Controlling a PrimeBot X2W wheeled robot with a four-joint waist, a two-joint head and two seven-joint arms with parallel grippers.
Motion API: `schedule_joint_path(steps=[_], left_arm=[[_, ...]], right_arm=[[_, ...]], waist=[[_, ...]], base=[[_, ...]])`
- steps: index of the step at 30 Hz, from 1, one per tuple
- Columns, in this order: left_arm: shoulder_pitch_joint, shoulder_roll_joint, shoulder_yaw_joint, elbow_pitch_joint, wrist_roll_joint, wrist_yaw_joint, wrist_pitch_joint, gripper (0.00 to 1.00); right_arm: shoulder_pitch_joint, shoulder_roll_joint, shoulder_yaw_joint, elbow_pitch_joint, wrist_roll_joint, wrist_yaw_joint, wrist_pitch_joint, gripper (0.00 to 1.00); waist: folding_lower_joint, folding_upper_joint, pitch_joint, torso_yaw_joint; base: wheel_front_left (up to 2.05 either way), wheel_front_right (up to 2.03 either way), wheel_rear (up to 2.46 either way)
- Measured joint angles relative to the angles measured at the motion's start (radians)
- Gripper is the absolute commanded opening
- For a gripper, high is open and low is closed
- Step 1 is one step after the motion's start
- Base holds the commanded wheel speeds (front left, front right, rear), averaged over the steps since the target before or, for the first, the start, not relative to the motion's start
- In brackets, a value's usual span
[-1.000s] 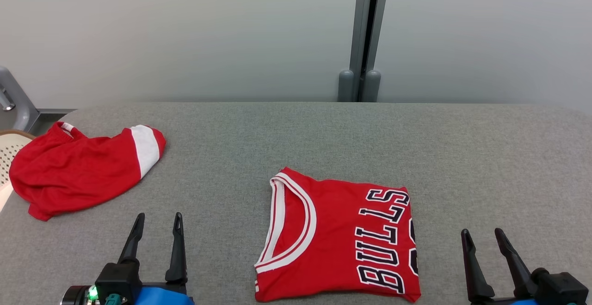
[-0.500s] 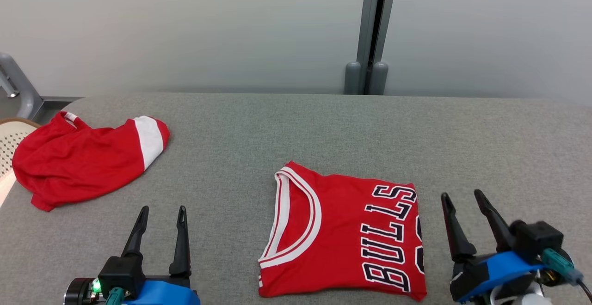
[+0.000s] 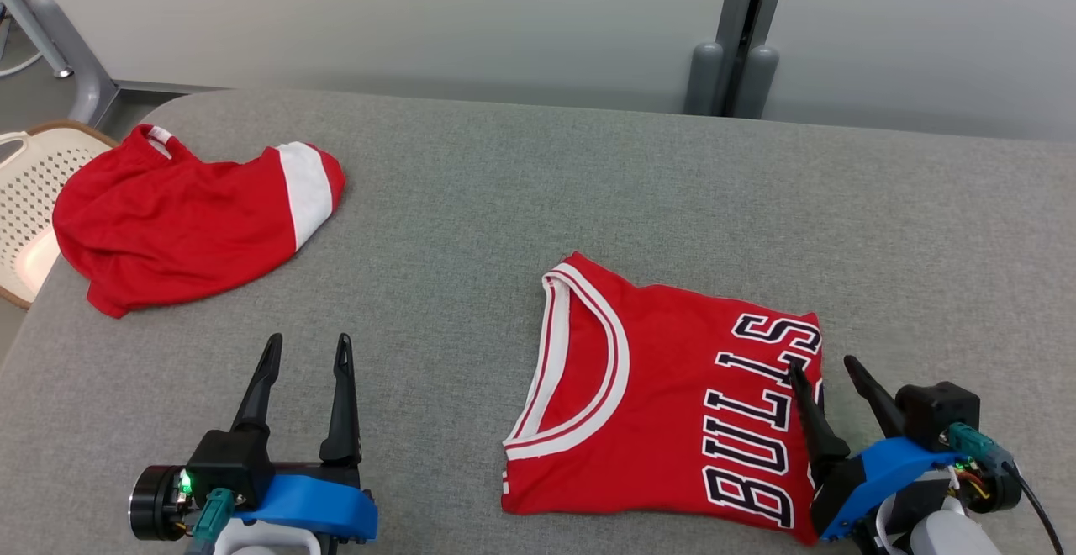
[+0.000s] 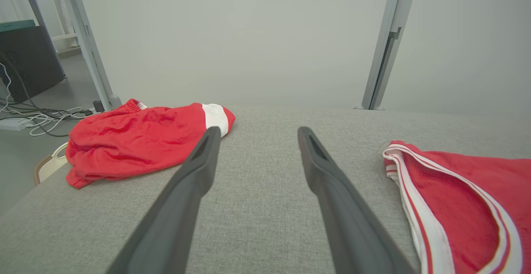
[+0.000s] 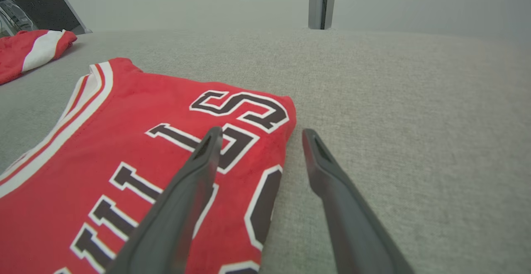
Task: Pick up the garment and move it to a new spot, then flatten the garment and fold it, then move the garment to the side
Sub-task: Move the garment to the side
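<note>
The garment, a red jersey with white trim and black "BULLS" lettering, lies folded flat on the grey table, right of centre. My right gripper is open at its right edge. In the right wrist view the jersey fills the left, and the right gripper straddles its edge, with the left finger over the lettering and the right finger over bare table. My left gripper stands open over bare table, left of the jersey. The left wrist view has the left gripper empty, with the jersey's collar to its right.
A second red garment with a white band lies crumpled at the table's far left corner, also in the left wrist view. A perforated white basket sits beyond the table's left edge. A grey post stands behind the table.
The head camera has shifted, so the whole scene sits differently. My right gripper has moved left and forward to the jersey's right edge. The left gripper has hardly moved.
</note>
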Motion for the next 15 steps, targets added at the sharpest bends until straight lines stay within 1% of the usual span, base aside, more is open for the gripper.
schedule_joint_path(steps=[6, 15], left_arm=[[-0.01, -0.002, -0.002, 0.002, -0.005, 0.003, 0.0, 1.0], [-0.024, -0.003, -0.01, 0.006, -0.009, 0.004, 0.0, 1.0]], right_arm=[[0.012, 0.007, 0.005, 0.08, 0.031, 0.0, -0.032, 1.0], [0.021, 0.028, 0.087, 0.139, 0.066, 0.0, -0.051, 1.0]], waist=[[-0.0001, 0.0, 0.023, 0.014], [-0.0002, 0.0, 0.03, 0.004]], base=[[0.0, 0.0, 0.0], [0.0, 0.0, 0.0]])
